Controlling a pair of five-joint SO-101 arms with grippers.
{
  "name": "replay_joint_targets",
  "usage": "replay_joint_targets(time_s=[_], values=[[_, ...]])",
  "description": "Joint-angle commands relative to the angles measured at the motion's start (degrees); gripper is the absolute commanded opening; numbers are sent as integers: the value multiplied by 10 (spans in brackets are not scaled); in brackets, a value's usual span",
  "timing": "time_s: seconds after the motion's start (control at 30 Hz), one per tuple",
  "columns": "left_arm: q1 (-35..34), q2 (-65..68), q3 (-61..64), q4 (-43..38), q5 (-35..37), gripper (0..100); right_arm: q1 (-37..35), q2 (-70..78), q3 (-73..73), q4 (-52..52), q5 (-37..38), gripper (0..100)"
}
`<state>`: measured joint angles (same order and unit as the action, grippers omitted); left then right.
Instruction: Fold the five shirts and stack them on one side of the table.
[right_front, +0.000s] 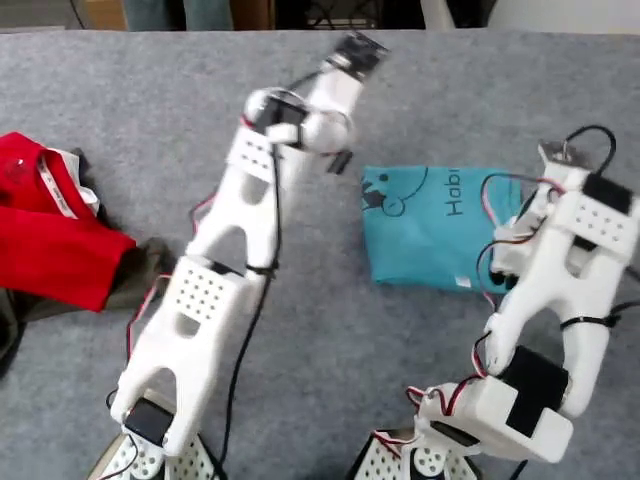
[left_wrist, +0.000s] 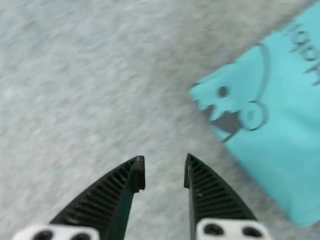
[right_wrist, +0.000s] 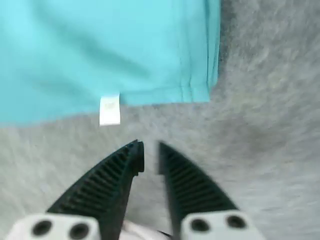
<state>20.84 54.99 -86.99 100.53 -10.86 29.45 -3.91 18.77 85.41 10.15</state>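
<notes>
High view: a folded teal shirt (right_front: 430, 225) lay on the table (right_front: 150, 100). Left gripper (left_wrist: 164, 172) hung near its corner, fingers parted, empty. Right gripper (right_wrist: 150, 156) fingers were barely parted, empty.

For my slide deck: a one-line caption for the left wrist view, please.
Left tool, open and empty, over the grey table beside a folded teal shirt.

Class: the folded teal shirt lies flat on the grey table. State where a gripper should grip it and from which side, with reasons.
Probably the near hem edge of the teal shirt, by the white tag. Come in low from the robot's side: it lies flat, that edge is free, and the right gripper faces it.
</notes>
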Motion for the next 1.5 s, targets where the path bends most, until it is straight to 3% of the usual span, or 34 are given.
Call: replay_joint_targets(time_s=[0.0, 0.1, 0.37, 0.77, 0.87, 1.03, 1.33, 1.47], values=[[-29, -82, 83, 7, -4, 155, -31, -22, 61, -91, -93, 243], [-42, -147, 210, 6, -6, 154, -51, -22, 90, -146, -117, 288], [-64, -273, 529, -18, -9, 90, -59, -19, 98, -242, -174, 293], [-99, -477, 999, -279, -4, 91, -50, 178, 67, -302, -176, 289], [-99, -520, 1083, -328, -6, 91, -47, 211, 38, -289, -175, 227], [-99, -541, 1175, -382, -5, 91, -49, 226, -13, -238, -149, 10], [-117, -546, 1235, -421, -4, 91, -46, 227, -143, -143, -146, 15], [-130, -546, 1235, -421, -4, 91, -45, 231, -233, -98, -104, 15]])
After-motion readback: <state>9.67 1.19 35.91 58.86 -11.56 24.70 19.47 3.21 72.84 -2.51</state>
